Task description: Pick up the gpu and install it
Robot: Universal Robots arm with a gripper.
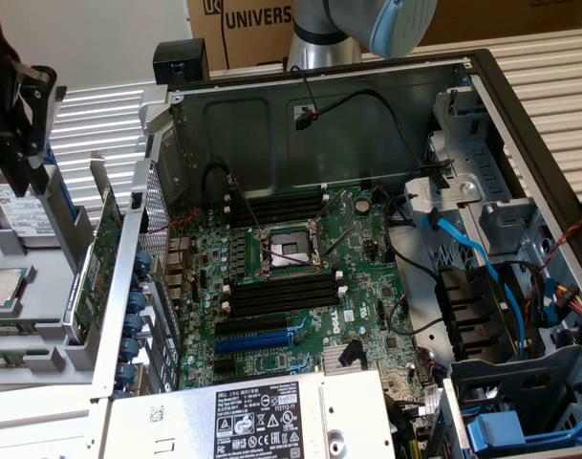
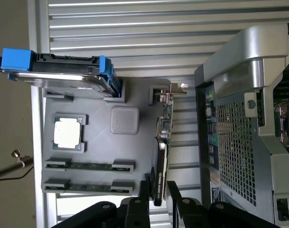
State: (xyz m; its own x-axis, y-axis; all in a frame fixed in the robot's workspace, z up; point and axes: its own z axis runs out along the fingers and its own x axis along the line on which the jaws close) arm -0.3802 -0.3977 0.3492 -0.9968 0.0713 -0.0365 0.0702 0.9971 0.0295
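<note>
The gripper (image 2: 158, 184) is held above the grey tray (image 2: 101, 148), at the exterior view's left of the open computer case (image 1: 252, 124) and well apart from it. Its two black fingers (image 2: 144, 192) are spread apart and nothing is gripped. In the wrist view one finger is seen on each side of the cooler end of the gpu (image 2: 164, 135). In the exterior view the gripper is seen clear above the card, not touching it.

The tray is set on the slatted table (image 1: 99, 115), just beside the case's perforated rear wall. On the part of the tray farther from the case, a hard drive (image 2: 63, 78) is seated in a blue carrier. A processor chip (image 2: 68, 133) is laid flat in a recess, and two memory sticks (image 2: 89, 166) are stood on edge in slotted holders. The gpu is stood on its edge in a slot along the side of the tray nearest the case. Its black cooler is turned away from the case and its silver bracket is at one end.

Inside the case, the motherboard (image 1: 291, 277) is laid flat, with a blue slot (image 1: 262, 337) near its front edge. A labelled power supply (image 1: 262, 416) is seen in front of it. At the exterior view's right of the case, blue cables (image 1: 463, 251) are run past the drive bays (image 1: 520, 402).
</note>
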